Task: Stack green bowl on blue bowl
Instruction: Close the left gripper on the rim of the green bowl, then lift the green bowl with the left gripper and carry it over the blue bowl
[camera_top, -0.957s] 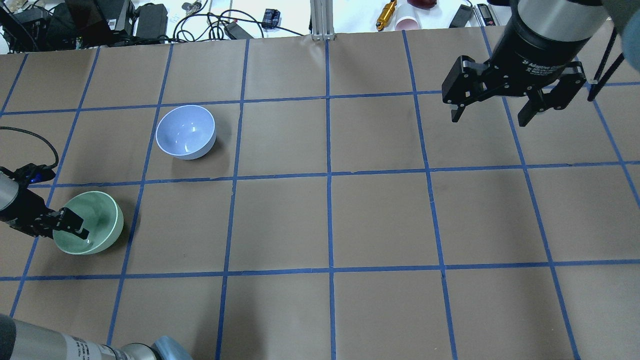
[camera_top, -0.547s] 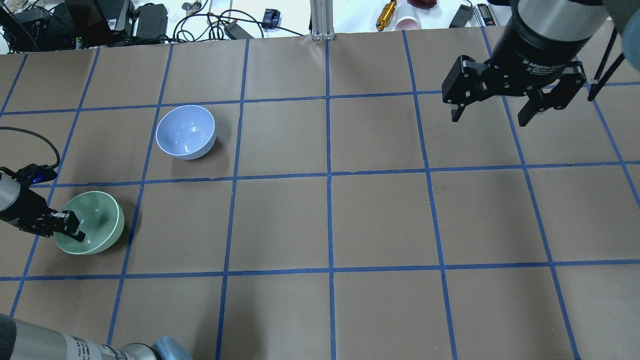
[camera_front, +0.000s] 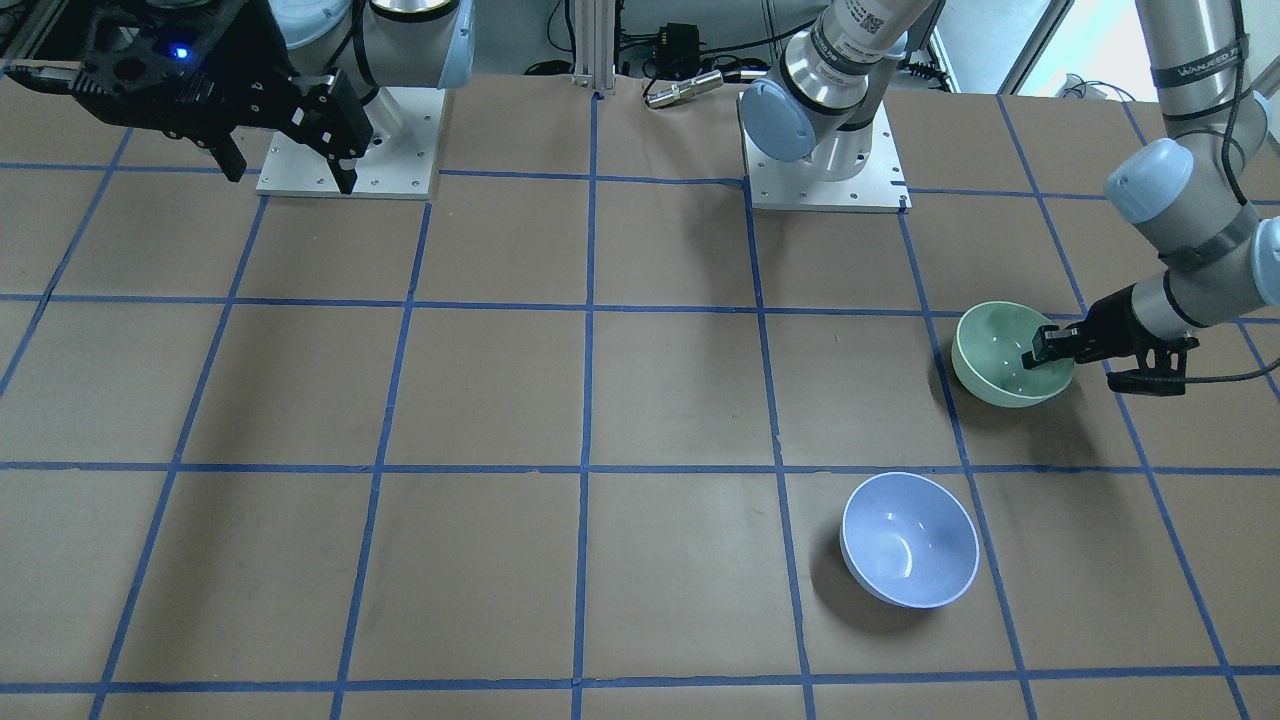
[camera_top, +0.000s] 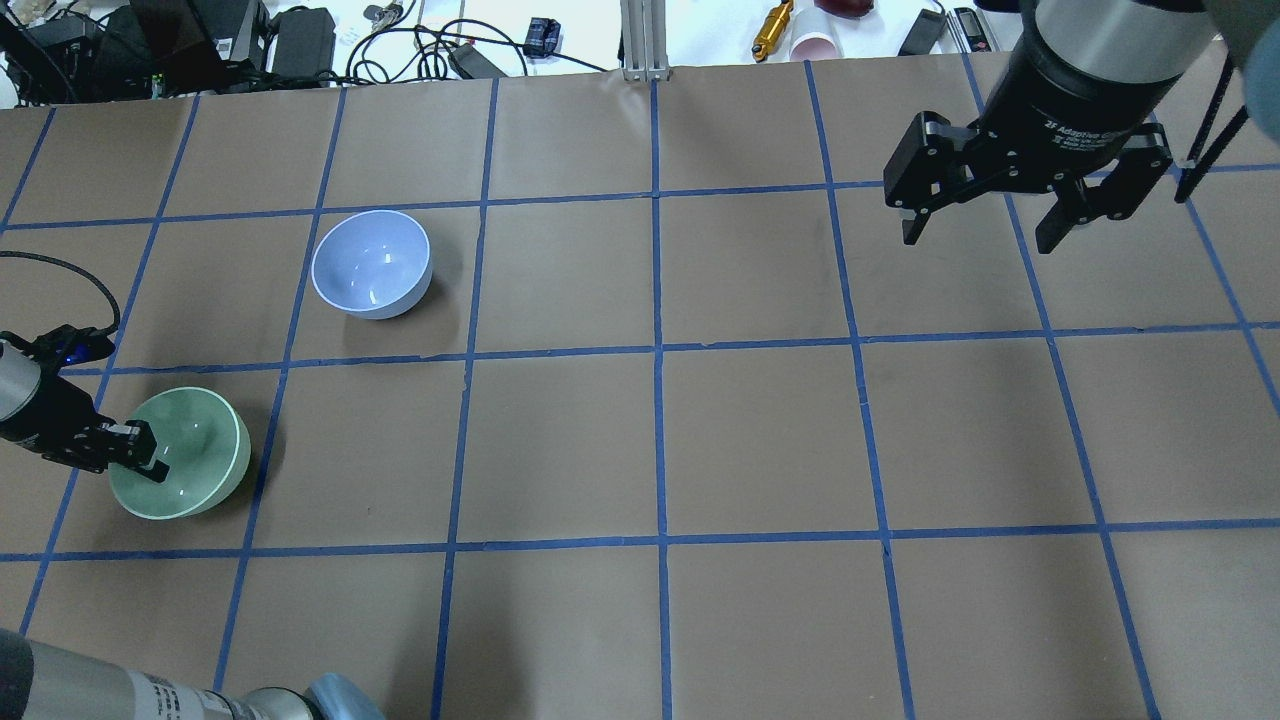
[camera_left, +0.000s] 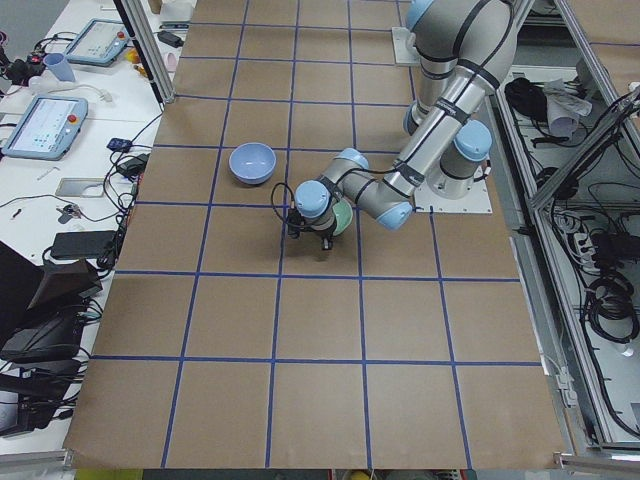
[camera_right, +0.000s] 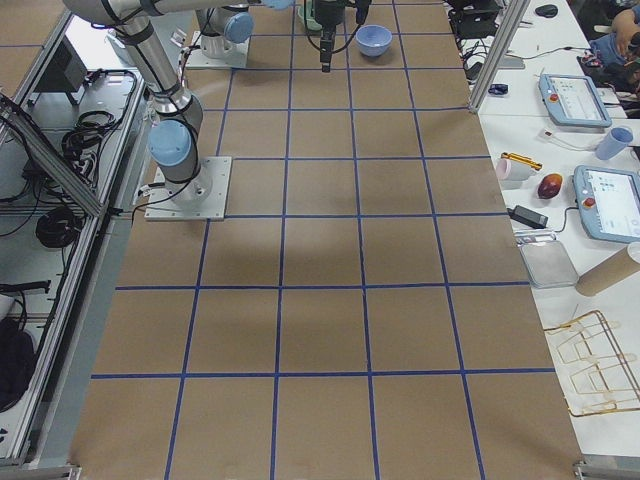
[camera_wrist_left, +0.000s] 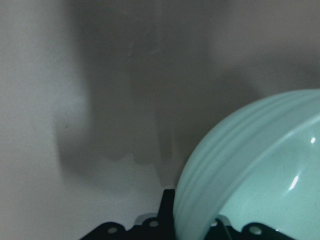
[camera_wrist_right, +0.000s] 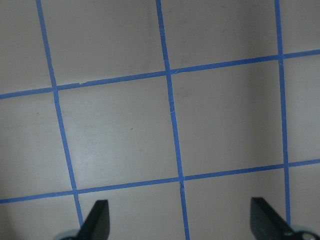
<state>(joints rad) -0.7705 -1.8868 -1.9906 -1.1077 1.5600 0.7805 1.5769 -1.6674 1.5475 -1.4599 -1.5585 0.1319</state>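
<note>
The green bowl (camera_top: 185, 455) is at the table's left side, mouth up. My left gripper (camera_top: 140, 450) is shut on its left rim, one finger inside the bowl and one outside. The front-facing view shows the same grip (camera_front: 1045, 352) on the green bowl (camera_front: 1005, 360), and the left wrist view shows the bowl's wall (camera_wrist_left: 260, 180) running between the fingers. I cannot tell if the bowl is off the table. The blue bowl (camera_top: 370, 263) stands upright and empty one square farther and to the right, apart from it. My right gripper (camera_top: 985, 225) is open and empty, high over the far right.
The table is brown paper with a blue tape grid (camera_top: 657, 350). Cables, boxes and small items (camera_top: 300, 40) lie past the far edge. The two arm bases (camera_front: 825, 170) stand at the robot's side of the table.
My left gripper's fingers have closed on the green bowl's rim. The bowl has shifted slightly towards the near edge and its mouth looks more level. The right arm has hardly moved.
</note>
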